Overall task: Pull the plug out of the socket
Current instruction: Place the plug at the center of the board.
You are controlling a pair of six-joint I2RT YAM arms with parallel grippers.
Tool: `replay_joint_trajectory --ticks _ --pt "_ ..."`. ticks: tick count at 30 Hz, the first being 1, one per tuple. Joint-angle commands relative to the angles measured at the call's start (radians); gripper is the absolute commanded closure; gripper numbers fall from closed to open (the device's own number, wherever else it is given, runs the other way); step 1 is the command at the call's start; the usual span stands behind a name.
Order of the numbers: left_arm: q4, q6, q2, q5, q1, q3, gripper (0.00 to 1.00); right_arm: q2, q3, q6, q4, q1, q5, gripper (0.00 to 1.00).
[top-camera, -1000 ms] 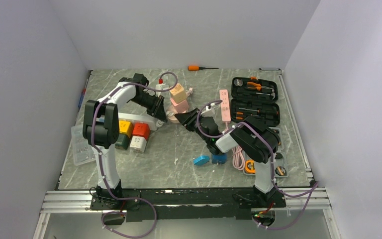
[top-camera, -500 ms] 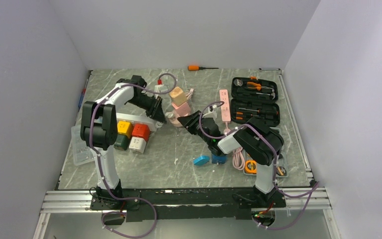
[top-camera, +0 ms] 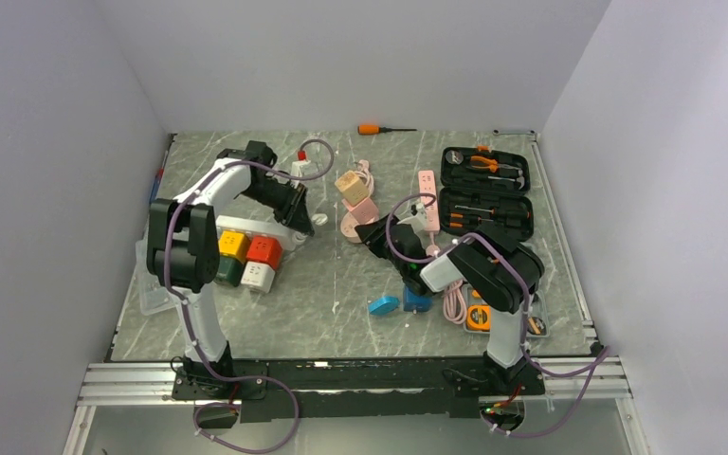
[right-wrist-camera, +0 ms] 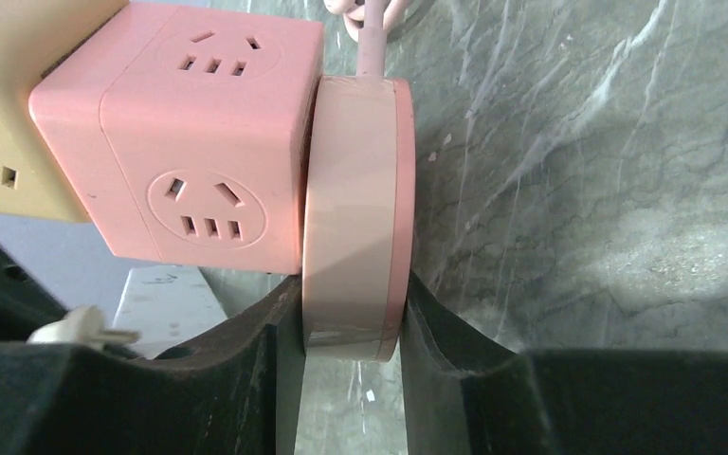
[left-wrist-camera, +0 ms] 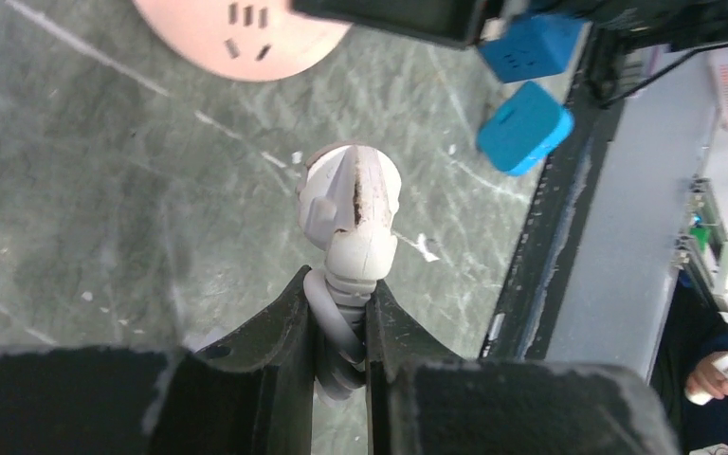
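My left gripper (left-wrist-camera: 341,303) is shut on the ribbed cable neck of a white plug (left-wrist-camera: 351,204), which hangs free above the marble table. In the top view the white plug (top-camera: 318,220) sits at my left gripper (top-camera: 305,216), a small gap away from the pink socket (top-camera: 355,216). My right gripper (right-wrist-camera: 351,322) is shut on the pink socket's round base (right-wrist-camera: 355,218). The pink cube part (right-wrist-camera: 180,133) carries empty outlet faces, with a tan cube (right-wrist-camera: 9,104) attached beyond it. The plug's prongs (right-wrist-camera: 104,335) show at the lower left of the right wrist view.
A pink power strip (top-camera: 427,199) and an open black tool case (top-camera: 486,190) lie to the right. Coloured cube sockets (top-camera: 246,258) on a white strip lie to the left. Two blue blocks (top-camera: 398,303) and a pink cable coil (top-camera: 455,303) sit near the front. An orange screwdriver (top-camera: 379,129) lies at the back.
The white plug has come away from the pink socket. My left gripper drew it left while my right gripper carried the socket slightly right, tilting it.
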Motion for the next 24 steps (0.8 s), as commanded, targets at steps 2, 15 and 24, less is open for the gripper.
replay_joint_trajectory --ticks 2,15,24 --pt "0.152 -0.159 0.025 -0.205 -0.013 -0.001 0.94 -0.094 -0.029 -0.116 -0.002 -0.012 0.012 1.00" --pt "0.241 -0.199 0.030 -0.290 -0.045 0.045 0.01 -0.360 -0.123 -0.237 -0.157 -0.020 -0.014 1.00" --pt "0.205 -0.090 -0.177 -0.286 -0.055 0.014 0.01 -0.495 -0.122 -0.334 -0.274 -0.020 -0.050 1.00"
